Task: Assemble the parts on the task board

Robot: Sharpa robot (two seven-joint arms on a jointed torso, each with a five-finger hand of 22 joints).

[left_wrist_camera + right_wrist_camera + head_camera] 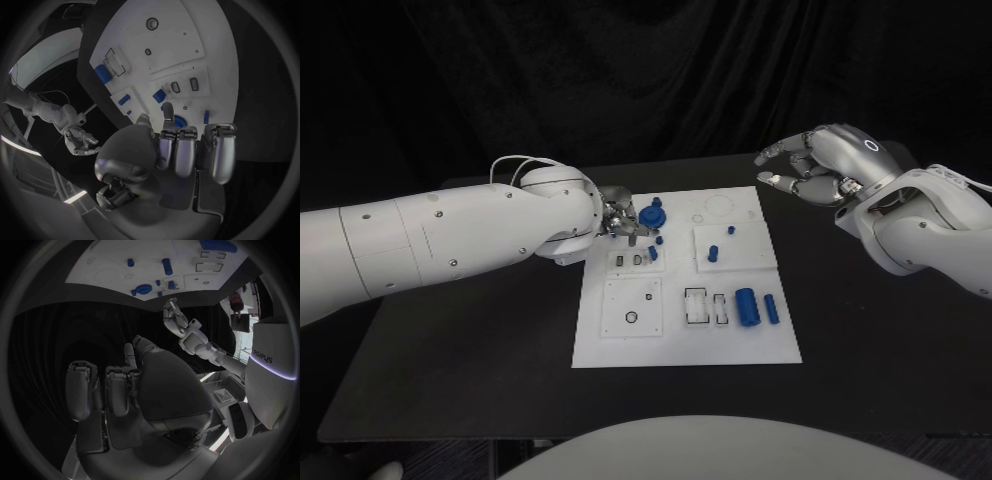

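The only writing I can read is the word "sharpa", upside down on a white panel (263,356) at the edge of my right wrist view; nothing legible shows on the task board (687,345) itself.

The board is a white plate lying flat on a black table (459,380), with black curtain (646,70) hanging behind it.

My left hand (626,222) sits low over the far left part of the board. Its fingers (187,150) are curled downward, and just beyond their tips stands a round blue part (179,120) with a slim blue peg (206,117) beside it. I cannot tell whether this hand has hold of anything.

My right hand (822,165) hangs in the air past the board's far right corner, well apart from it, fingers loosely bent and spread, gripping nothing.

Nearer me than my left hand, toward my right, two blue cylinders (747,305) lie side by side on the board, with empty rectangular outlines (695,304) next to them.

From the head view my left arm hides much of that hand; the left wrist view shows its fingers and the small slots (184,86) beyond them. The right wrist view shows the board from its far side, with my left hand (175,317) over it.
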